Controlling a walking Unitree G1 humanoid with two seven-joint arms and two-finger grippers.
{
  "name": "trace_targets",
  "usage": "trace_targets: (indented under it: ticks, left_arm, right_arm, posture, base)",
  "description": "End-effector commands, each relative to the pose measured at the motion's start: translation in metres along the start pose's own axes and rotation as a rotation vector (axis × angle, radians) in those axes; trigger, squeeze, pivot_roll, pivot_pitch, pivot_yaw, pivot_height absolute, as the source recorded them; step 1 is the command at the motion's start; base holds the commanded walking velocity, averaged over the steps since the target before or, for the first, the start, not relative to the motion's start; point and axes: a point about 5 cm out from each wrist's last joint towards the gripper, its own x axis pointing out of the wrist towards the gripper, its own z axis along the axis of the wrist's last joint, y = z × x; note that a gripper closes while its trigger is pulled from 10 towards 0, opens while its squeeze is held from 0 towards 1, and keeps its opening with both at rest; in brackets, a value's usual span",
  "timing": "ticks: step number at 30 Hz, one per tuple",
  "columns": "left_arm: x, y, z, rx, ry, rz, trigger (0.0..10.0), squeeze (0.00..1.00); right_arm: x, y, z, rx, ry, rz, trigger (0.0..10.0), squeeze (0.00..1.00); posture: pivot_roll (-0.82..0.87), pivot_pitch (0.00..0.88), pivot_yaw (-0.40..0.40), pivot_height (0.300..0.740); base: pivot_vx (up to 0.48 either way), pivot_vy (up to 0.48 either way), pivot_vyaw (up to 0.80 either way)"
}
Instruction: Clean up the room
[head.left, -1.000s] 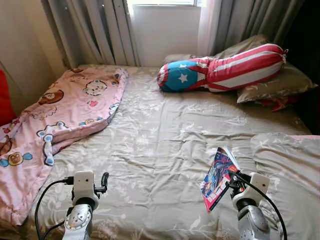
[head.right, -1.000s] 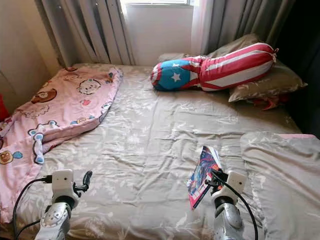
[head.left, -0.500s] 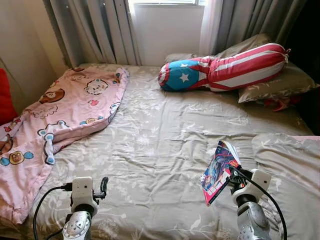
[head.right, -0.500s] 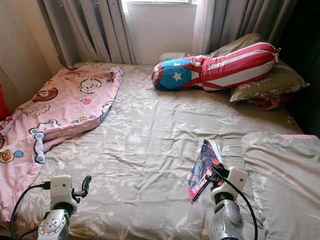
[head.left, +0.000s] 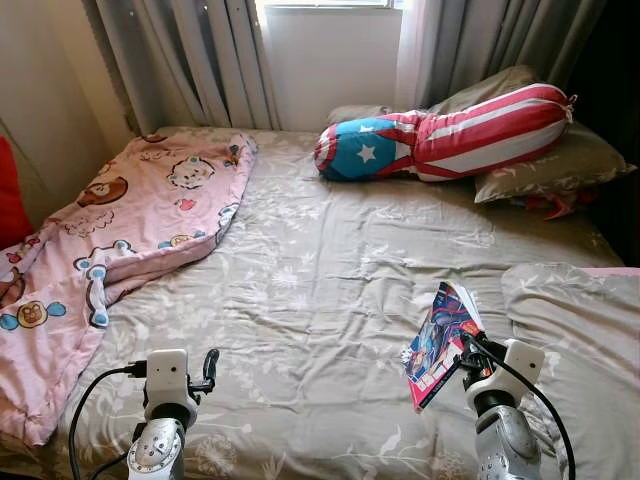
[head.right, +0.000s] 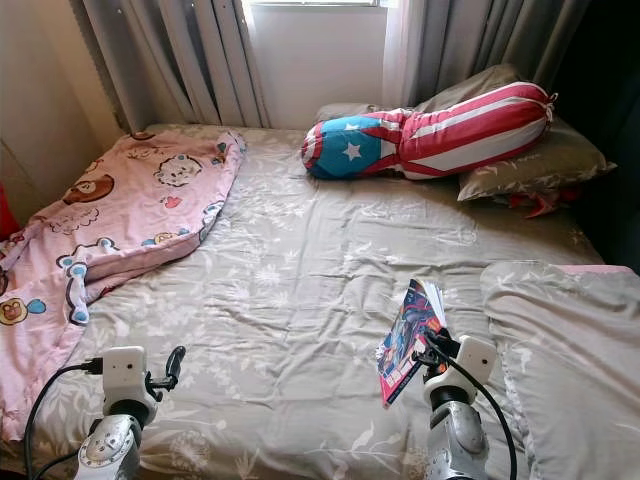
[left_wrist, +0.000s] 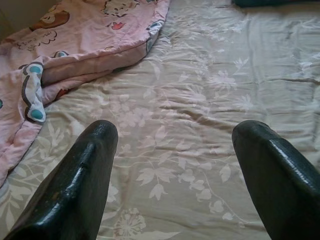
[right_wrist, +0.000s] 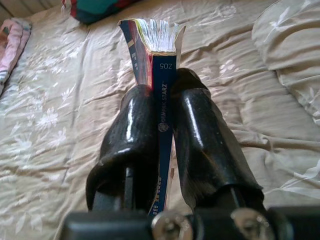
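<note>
1. A red object (head.left: 10, 205) at the far left edge was cut off by the frame, and what it was could not be made out.
2. One pink cartoon-print blanket (head.left: 120, 235) lay crumpled along the left side of the bed (head.left: 320, 290), its lower end running out of the picture.
3. The left gripper (head.left: 208, 365) hovered well above the near left part of the bed. In the left wrist view its two black fingers (left_wrist: 80, 185) stood wide apart with nothing between them, over the floral bedspread.
4. One long bolster (head.left: 445, 135), blue with a white star at one end and red-and-white striped along the rest, lay across the head of the bed below the window.
5. Two grey-beige pillows (head.left: 555, 165) sat behind and under the bolster at the right. A small red item (head.left: 555, 205) peeked from under the lower one, too hidden to identify.
6. The right gripper (right_wrist: 165, 135) was clamped on the spine of one colourful magazine (head.left: 440, 340), held upright above the near right part of the bed, pages fanned at the top. Its cover print was mostly too small to read.
7. Another pillow (head.left: 580, 340) at the near right was cut off by the frame edge.
</note>
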Motion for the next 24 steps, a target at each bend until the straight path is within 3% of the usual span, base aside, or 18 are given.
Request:
trace_targets:
  ticks: [1, 12, 15, 24]
  left_arm:
    - [0.0002, -0.0009, -0.0002, -0.003, 0.008, -0.009, 10.0, 0.0]
    - [0.0013, -0.0045, 0.0, -0.011, 0.012, -0.011, 10.0, 0.0]
    - [0.002, -0.0041, 0.0011, -0.014, 0.009, -0.009, 10.0, 0.0]
    - [0.0027, -0.0029, 0.0012, -0.011, 0.015, -0.007, 10.0, 0.0]
  right_arm:
    - [0.0054, 0.0052, 0.0093, -0.018, -0.038, 0.024, 10.0, 0.0]
    - [0.0038, 0.0053, 0.0061, -0.038, -0.024, 0.018, 10.0, 0.0]
    - [0.0038, 0.0055, 0.0072, -0.033, -0.039, 0.015, 10.0, 0.0]
    - [0.0034, 0.0042, 0.0093, -0.028, -0.059, 0.005, 10.0, 0.0]
  posture:
    - [-0.03, 0.0, 0.018, 0.69]
    - [-0.02, 0.0, 0.014, 0.685]
    - [-0.02, 0.0, 0.015, 0.655]
    - [-0.01, 0.0, 0.013, 0.655]
  base:
    - [0.0, 0.0, 0.0]
    - [0.0, 0.0, 0.0]
    - [0.0, 0.0, 0.0]
    - [0.0, 0.0, 0.0]
